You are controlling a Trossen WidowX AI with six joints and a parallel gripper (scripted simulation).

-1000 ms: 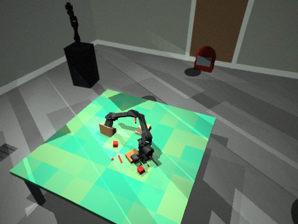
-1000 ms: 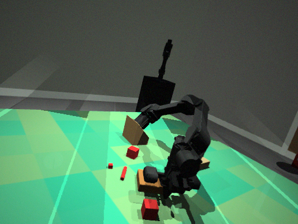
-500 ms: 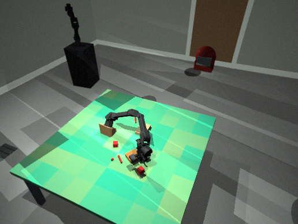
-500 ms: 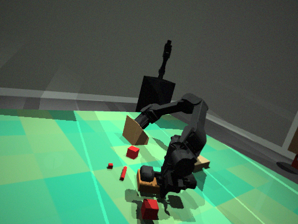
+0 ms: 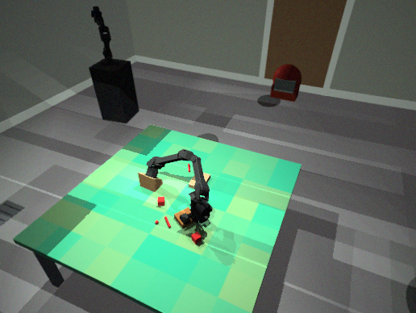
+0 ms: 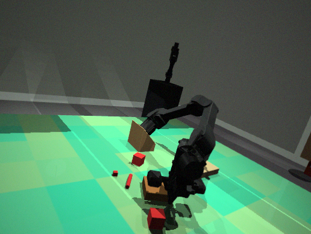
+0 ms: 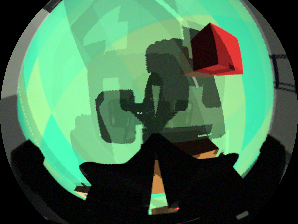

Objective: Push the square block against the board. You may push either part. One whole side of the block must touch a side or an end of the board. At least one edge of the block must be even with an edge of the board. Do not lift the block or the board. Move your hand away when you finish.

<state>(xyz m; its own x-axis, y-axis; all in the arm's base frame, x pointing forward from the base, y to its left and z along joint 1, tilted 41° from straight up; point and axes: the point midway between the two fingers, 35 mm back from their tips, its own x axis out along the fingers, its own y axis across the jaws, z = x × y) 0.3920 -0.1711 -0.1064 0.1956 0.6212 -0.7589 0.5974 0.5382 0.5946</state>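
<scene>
The orange-brown square block [image 5: 178, 216] [image 6: 154, 196] [image 7: 201, 148] lies flat near the middle of the table, partly covered by the gripper. The light tan board [image 5: 206, 177] [image 6: 212, 169] lies flat farther back, nearer the arm base, partly behind the arm. A wide gap separates them. My gripper [image 5: 197, 226] [image 6: 170, 201] [image 7: 154, 136] is shut and empty. It points down low beside the block, on the side away from the arm base. Whether the fingertips touch the block is hidden.
A red cube [image 5: 196, 238] [image 6: 156, 218] [image 7: 215, 50] stands close in front of the gripper. Another red cube [image 5: 161, 201] [image 6: 138, 158] is near the wooden wedge [image 5: 149, 182] [image 6: 139, 140] at the arm base. A tiny red cube [image 5: 156, 222] [image 6: 115, 173] and red stick [image 5: 168, 222] [image 6: 129, 181] lie beside the block.
</scene>
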